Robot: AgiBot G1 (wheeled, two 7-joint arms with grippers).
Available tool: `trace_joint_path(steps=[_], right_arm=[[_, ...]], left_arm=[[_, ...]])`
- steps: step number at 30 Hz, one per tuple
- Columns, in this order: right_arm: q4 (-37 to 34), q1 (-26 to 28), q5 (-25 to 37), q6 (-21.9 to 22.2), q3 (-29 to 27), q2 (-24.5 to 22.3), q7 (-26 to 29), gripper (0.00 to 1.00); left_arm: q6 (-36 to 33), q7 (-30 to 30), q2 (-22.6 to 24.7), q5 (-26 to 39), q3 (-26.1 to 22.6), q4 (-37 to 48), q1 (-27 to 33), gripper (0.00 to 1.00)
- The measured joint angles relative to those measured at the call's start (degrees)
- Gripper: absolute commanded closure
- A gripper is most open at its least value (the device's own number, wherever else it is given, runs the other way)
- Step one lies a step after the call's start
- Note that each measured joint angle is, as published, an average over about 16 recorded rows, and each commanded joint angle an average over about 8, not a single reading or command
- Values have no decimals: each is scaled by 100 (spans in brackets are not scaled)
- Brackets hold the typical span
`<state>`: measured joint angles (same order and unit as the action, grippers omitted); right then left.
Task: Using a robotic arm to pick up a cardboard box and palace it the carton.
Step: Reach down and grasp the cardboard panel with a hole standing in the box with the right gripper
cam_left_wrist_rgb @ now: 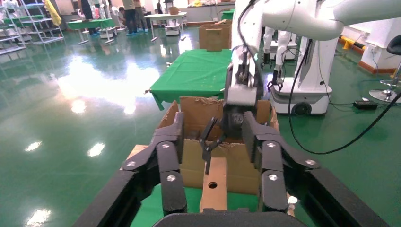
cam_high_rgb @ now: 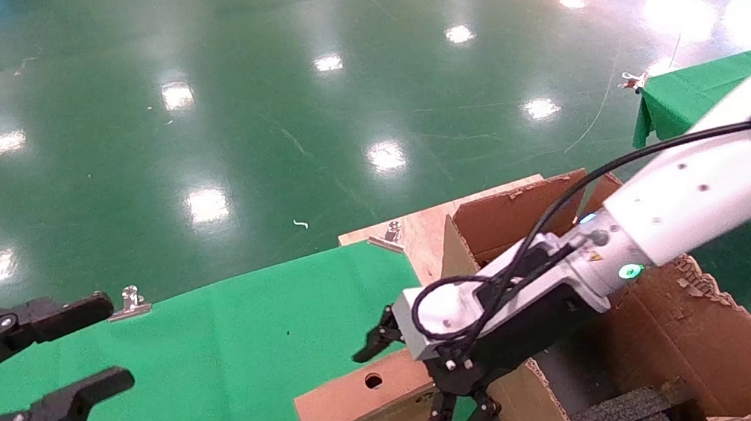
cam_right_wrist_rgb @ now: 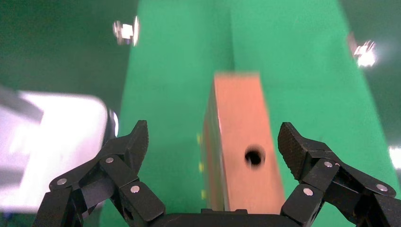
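You're lining up the grab: right gripper (cam_high_rgb: 428,390), fingers spread wide, is straddling the cardboard box (cam_high_rgb: 363,416). Next, clamp it and swing toward 3 o'clock, into the carton (cam_high_rgb: 667,337). Left gripper (cam_high_rgb: 34,385) is idling unclenched.

Glossy green floor (cam_high_rgb: 254,109) fills the upper frame of the head view, dotted with white ceiling-light reflections. Green cloth (cam_high_rgb: 220,370) over a table, lower left. Second green-draped table (cam_high_rgb: 688,89) at right edge. Left wrist view: shelving (cam_left_wrist_rgb: 23,30) upper left, more tables (cam_left_wrist_rgb: 90,23) along the top.
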<state>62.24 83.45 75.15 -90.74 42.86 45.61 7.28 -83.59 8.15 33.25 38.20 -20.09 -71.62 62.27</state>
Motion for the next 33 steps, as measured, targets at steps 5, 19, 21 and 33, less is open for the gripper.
trace_joint_path(steps=[5,19,21,33], right_arm=[[-379,406,463,2,585,308,-356,0],[-1068,1265,638,49,1449,757,-972,0],[-1141,1333,579,61,1490,767,-1007,0],[-1641,1530,375,107,1701,917,-1179,0]], left_arm=[[0,0,0,0,0,0,0,100],[0,0,0,0,-1,0,0,100],[0,0,0,0,-1,0,0,100],[0,-1,0,-1,-1,0,0,100]])
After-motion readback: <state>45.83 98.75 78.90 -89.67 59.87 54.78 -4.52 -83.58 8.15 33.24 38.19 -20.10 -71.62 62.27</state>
